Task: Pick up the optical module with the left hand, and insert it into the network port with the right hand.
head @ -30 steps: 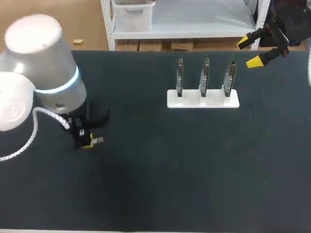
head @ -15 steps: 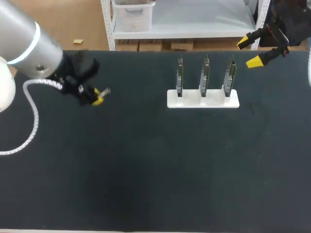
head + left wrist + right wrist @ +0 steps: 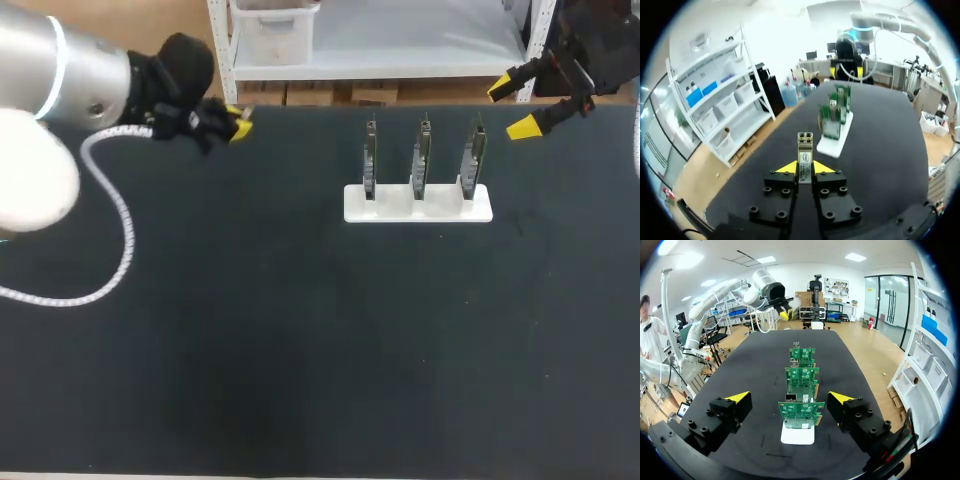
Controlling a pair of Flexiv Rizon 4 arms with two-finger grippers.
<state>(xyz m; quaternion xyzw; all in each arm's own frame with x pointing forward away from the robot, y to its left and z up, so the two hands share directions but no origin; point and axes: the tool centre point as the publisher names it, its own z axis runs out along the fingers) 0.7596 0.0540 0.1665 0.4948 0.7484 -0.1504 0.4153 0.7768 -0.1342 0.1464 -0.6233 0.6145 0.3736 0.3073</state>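
Note:
The optical module [image 3: 805,150], a slim metal bar with a white label, sticks out between the yellow tips of my left gripper [image 3: 805,167], which is shut on it. In the head view this gripper [image 3: 236,122] hangs over the table's far left edge, pointing at the boards. Three upright green circuit boards [image 3: 423,155] stand in a white holder [image 3: 418,206] at the far middle; the nearest one [image 3: 801,409] carries a small metal port at its top edge. My right gripper [image 3: 522,106] hovers open at the far right, behind the boards [image 3: 789,399], holding nothing.
The dark table mat [image 3: 320,340] stretches in front of the holder. A white cable [image 3: 110,250] from my left arm loops over the left side of the table.
My left arm has lifted from the near left of the table and swung to the far left edge, the module still in its gripper. The right arm has not moved.

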